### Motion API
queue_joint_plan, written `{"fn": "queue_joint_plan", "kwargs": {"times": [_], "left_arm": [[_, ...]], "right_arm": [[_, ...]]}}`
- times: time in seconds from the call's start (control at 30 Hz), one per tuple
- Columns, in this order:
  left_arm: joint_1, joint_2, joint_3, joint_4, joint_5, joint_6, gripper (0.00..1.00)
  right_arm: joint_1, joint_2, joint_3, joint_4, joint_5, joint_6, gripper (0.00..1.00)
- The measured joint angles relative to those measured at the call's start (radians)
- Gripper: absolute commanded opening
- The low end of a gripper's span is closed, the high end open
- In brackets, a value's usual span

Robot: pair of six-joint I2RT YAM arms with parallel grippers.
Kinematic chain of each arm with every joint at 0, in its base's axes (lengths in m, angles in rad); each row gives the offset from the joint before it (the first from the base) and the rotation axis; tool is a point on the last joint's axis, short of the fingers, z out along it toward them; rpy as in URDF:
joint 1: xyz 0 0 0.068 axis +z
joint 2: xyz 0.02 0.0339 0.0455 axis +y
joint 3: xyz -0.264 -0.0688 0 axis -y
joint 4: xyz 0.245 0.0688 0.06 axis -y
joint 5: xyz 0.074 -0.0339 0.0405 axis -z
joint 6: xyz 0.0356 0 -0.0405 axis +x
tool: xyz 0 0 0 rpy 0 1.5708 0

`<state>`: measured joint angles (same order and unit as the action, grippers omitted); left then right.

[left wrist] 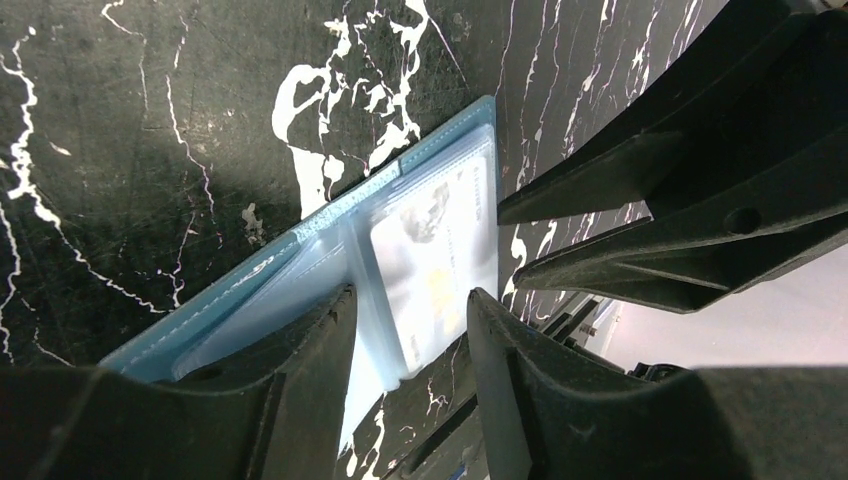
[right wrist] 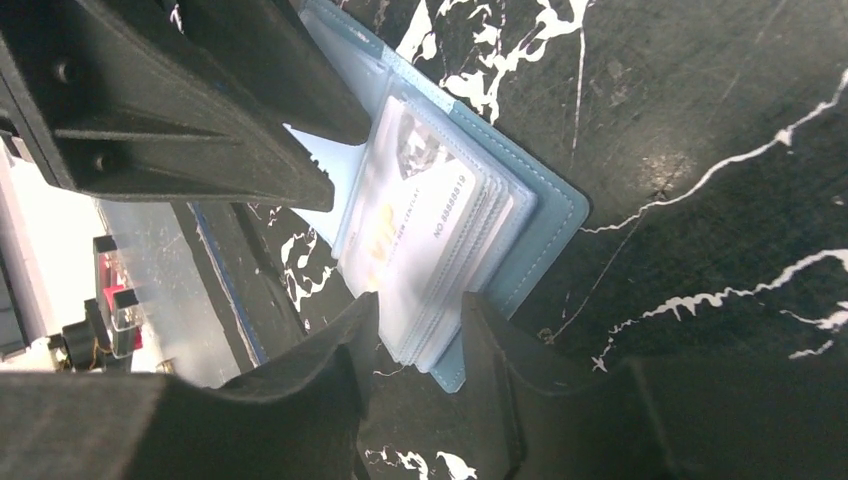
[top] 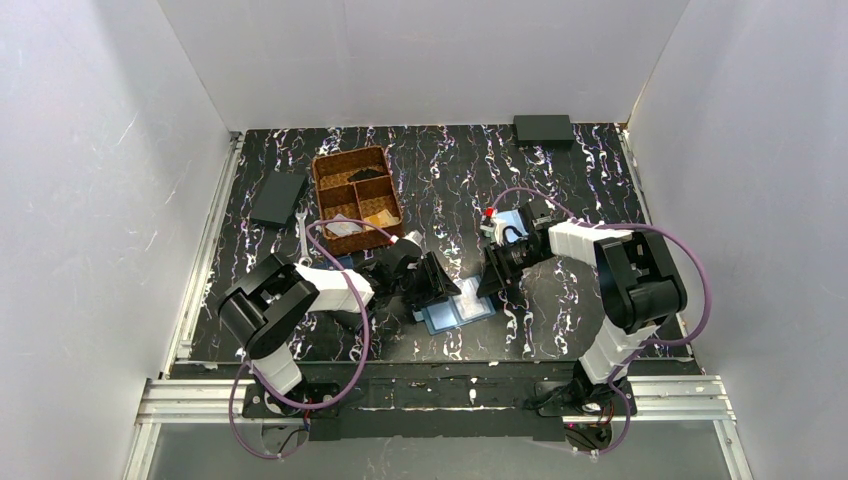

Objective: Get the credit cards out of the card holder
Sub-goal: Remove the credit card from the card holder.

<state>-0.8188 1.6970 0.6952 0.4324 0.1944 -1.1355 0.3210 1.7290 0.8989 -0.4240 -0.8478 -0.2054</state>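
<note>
The card holder (top: 458,312) lies open on the black marbled table between my two arms, its steel-blue cover (left wrist: 300,270) underneath and clear pockets on top. A whitish credit card (left wrist: 435,260) shows inside the top pocket, and in the right wrist view a card (right wrist: 420,220) tops a stack of several sleeves on the blue cover (right wrist: 555,215). My left gripper (top: 440,288) (left wrist: 410,310) is open, its fingers astride the sleeves near the fold. My right gripper (top: 494,284) (right wrist: 420,315) is open too, straddling the near corner of the sleeve stack. Both sets of fingertips almost meet over the holder.
A brown woven divided tray (top: 357,198) stands at the back left, with a black wallet (top: 278,198) to its left. A black box (top: 543,129) lies at the far edge. A paler blue holder (top: 508,220) sits by the right arm's wrist. White walls enclose three sides.
</note>
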Motion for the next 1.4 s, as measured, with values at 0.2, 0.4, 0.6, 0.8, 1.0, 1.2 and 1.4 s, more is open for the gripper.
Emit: {"fn": "queue_joint_plan", "kwargs": {"times": [0.2,0.4,0.6,0.8,1.0,1.2,1.4], "left_arm": [[-0.002,0.008,0.0,0.01,-0.001,-0.012,0.37],[-0.003,0.029,-0.002,0.043,0.003,-0.028,0.34],[-0.003,0.03,-0.027,0.069,-0.005,-0.041,0.27],[-0.003,0.036,-0.028,0.076,-0.005,-0.044,0.23],[-0.003,0.048,-0.028,0.09,-0.001,-0.048,0.15],[-0.003,0.057,-0.027,0.092,0.003,-0.048,0.1],[-0.001,0.066,-0.026,0.098,0.011,-0.048,0.04]], "right_arm": [[0.002,0.033,0.0,-0.025,-0.084,-0.008,0.38],[0.007,0.05,0.003,-0.044,-0.121,0.008,0.48],[-0.003,0.006,0.003,-0.013,-0.05,0.038,0.48],[-0.011,0.005,0.003,-0.011,-0.016,0.038,0.48],[-0.013,0.012,0.003,-0.013,-0.031,0.037,0.46],[-0.013,0.027,0.003,-0.015,-0.072,0.037,0.46],[-0.014,0.045,0.003,-0.016,-0.109,0.038,0.46]]}}
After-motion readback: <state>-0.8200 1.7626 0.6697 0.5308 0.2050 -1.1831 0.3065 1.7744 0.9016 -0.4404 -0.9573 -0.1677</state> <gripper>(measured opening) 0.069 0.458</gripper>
